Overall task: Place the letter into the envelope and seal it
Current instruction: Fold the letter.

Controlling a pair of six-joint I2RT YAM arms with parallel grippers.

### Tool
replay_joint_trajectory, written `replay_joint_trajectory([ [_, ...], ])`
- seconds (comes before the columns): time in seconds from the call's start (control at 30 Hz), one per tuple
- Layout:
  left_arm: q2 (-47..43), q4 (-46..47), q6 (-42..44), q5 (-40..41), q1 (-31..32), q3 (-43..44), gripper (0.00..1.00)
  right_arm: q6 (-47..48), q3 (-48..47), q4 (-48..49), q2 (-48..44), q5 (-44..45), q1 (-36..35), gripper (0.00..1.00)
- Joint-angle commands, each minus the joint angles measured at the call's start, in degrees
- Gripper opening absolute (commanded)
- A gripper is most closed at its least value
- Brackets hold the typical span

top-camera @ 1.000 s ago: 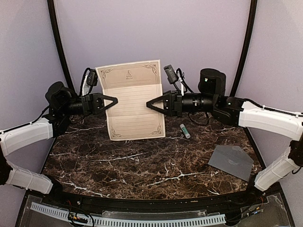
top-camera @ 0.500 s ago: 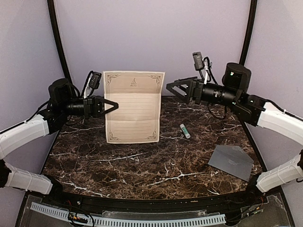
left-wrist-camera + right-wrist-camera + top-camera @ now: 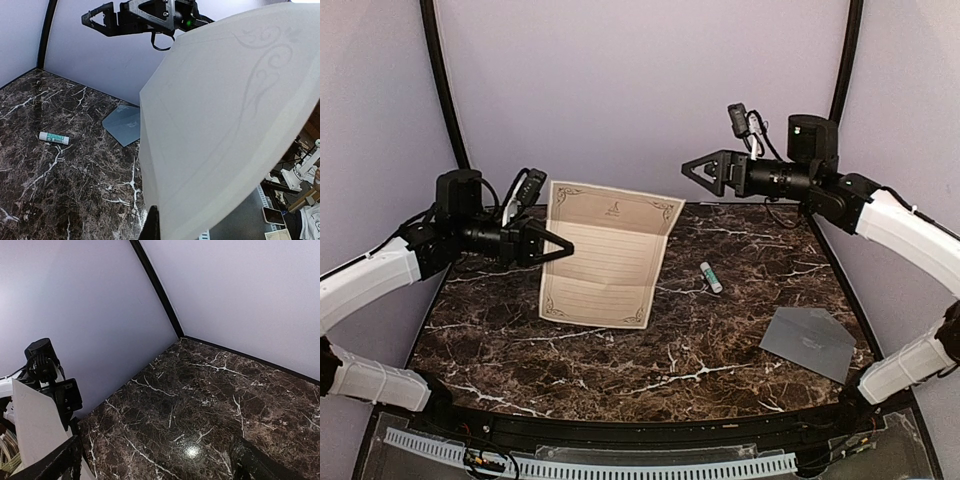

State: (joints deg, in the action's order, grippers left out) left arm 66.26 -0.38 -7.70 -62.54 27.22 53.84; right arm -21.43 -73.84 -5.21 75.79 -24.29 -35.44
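At left, the left hand (image 3: 560,247) clenches the letter (image 3: 610,255) by its edge, tilted above the surface (image 3: 650,350).
The right hand (image 3: 695,170) is spread, empty; the envelope (image 3: 808,342) lies flat at near right, well apart. Insertion not begun: that hand should probably steady the envelope next.

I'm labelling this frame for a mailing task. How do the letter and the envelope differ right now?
Colour: the letter is cream with an ornate printed border; the envelope is plain slate grey. Pose: the letter is held up at a tilt, its left edge pinched by the left end effector; the envelope lies flat on the table, untouched. Both are thin paper pieces.
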Motion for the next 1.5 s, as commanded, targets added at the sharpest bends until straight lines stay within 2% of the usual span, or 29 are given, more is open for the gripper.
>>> replay_joint_trajectory([
  [0.0,0.8,-3.6,3.6,-2.7,2.2,1.6,0.00,2.8,-4.6,-5.9,4.3,-6.1,0.2,0.99],
  [0.13,3.2,-7.2,5.9,-2.8,4.6,3.7,0.00,3.6,-5.2,-6.2,7.0,-13.4,-1.3,0.99],
  [0.3,5.0,-8.3,6.9,-2.2,6.4,5.5,0.00,7.0,-6.7,-10.9,9.9,-15.6,-5.7,0.96],
  [0.47,6.8,-9.3,7.3,-2.3,6.8,6.8,0.00,6.4,-5.3,-10.3,10.7,-21.4,-8.0,0.93],
  [0.7,8.2,-10.2,9.2,-2.2,7.2,7.8,0.00,4.9,-3.8,-8.5,11.8,-24.1,-10.7,0.93],
  [0.9,8.5,-10.4,9.5,-2.2,7.2,8.3,0.00,4.0,-2.6,-7.3,13.0,-24.7,-11.8,0.88],
  [1.03,8.8,-11.1,10.0,-2.3,7.3,8.9,0.00,4.0,-2.9,-7.4,13.9,-25.4,-12.6,0.80],
  [1.47,9.8,-12.6,10.9,-3.5,7.8,9.6,0.00,3.5,-3.8,-5.0,16.1,-28.9,-13.4,0.42],
])
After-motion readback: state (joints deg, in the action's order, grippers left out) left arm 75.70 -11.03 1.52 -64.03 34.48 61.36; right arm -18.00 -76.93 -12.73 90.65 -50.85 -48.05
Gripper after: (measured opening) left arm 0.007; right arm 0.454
